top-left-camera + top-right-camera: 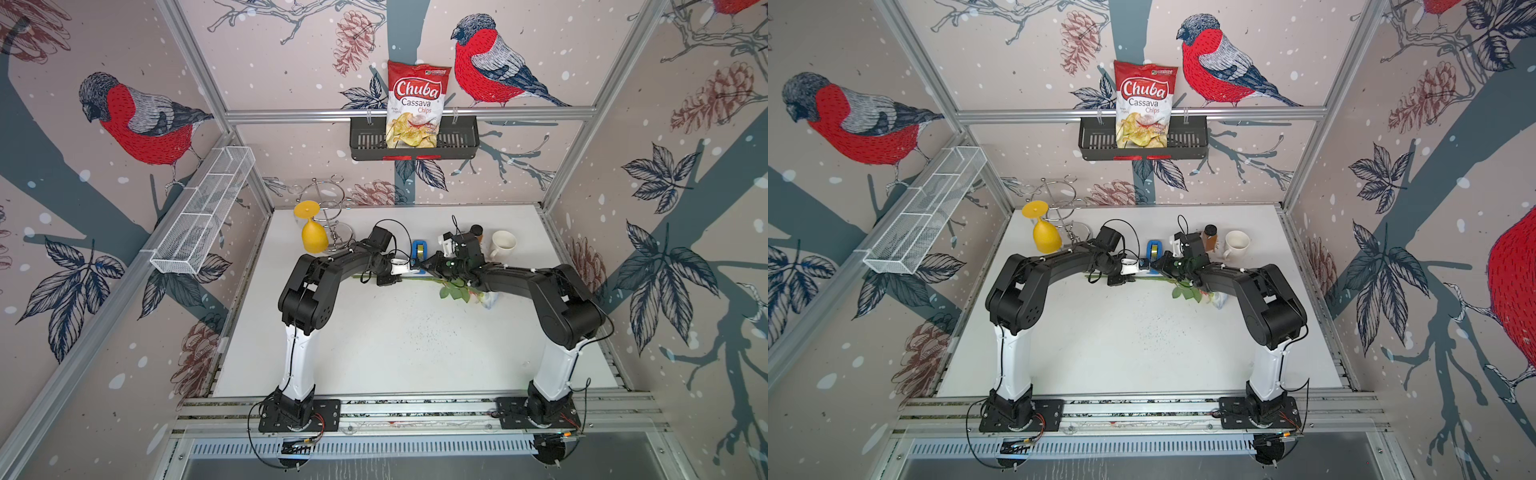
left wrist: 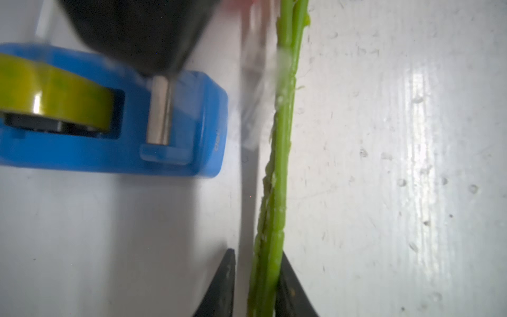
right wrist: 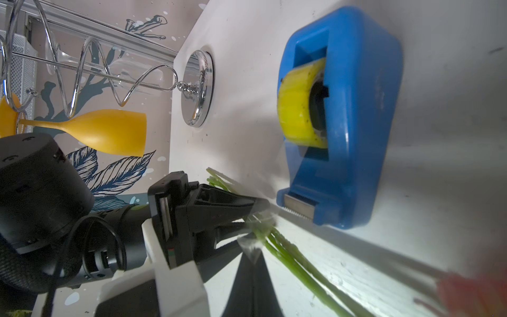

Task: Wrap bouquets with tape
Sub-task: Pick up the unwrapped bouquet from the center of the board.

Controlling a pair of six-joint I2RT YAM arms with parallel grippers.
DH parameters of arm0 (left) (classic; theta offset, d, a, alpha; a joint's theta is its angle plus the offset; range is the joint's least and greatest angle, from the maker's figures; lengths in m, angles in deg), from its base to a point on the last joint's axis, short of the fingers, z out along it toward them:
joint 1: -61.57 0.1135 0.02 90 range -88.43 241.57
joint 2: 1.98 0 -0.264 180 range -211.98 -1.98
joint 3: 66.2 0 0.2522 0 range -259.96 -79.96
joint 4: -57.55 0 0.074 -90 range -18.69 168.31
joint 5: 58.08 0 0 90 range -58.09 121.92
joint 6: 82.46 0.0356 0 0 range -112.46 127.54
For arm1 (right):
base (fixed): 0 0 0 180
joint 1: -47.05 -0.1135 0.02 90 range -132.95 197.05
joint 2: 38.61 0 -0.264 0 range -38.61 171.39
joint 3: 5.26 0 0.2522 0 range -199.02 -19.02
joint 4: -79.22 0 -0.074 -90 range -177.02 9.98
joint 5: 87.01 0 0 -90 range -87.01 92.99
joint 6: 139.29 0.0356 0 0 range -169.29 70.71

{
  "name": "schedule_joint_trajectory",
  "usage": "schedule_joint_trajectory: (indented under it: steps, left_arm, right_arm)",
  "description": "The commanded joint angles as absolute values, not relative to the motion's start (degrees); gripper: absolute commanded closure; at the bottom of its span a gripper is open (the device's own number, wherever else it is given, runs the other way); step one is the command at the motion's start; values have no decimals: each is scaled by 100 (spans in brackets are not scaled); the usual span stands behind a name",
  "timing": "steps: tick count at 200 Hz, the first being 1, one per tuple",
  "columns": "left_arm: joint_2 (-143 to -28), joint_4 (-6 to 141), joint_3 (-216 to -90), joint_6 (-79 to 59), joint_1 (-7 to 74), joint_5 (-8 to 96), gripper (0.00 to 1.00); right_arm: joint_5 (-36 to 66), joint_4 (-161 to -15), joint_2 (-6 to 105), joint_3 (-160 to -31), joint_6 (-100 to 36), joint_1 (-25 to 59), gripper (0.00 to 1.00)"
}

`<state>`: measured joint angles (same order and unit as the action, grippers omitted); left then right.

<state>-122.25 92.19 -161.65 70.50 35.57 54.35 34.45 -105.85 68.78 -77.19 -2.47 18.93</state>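
Several thin green stems make up the bouquets [image 1: 419,281], lying flat across the table [image 1: 395,345] about midway back. The leaves and blooms point toward the robot's right, where the right arm partly covers them. Up close the stems [image 2: 282,137] are waxy, bright green and a little ragged at the seams, pressed side by side. A pink bloom [image 3: 472,291] shows only as a blur.

The tape [image 3: 370,109] sits just behind the stems: a blue plastic dispenser holding a yellowish roll [image 2: 55,93], with its serrated cutter end facing the stems. In both top views it stands between the two wrists [image 1: 1155,249].

The left claw [image 2: 256,274] straddles the stems. One finger touches them and a thin gap shows on the other side (whether it truly clamps them I cannot tell). The right claw [image 3: 253,260] has its tips pressed together, pinching a tape strip [image 3: 248,244], a clear, crinkled film that reaches onto the stems beside the left claw's tips.

Farther back stand a white mug [image 1: 503,245] and a brown jar [image 1: 1209,237], and a yellow goblet [image 1: 313,239] hangs upside down on a wire rack.
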Motion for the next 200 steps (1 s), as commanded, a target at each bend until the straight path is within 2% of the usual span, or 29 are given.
schedule_joint_trajectory:
  steps: [1,32,200]
  left_arm:
    - [-12264,9563,-16224,7152,3564,5466,84]
    - [-12272,9519,-16268,7100,3564,5324,100]
    - [-11959,9907,-16487,7241,3564,6035,100]
  right_arm:
    - [3473,-10481,6805,-7677,-198,1851,100]
    - [3433,-10465,6769,-7650,-184,1792,100]
    - [3021,-10374,6183,-6957,-255,1419,100]
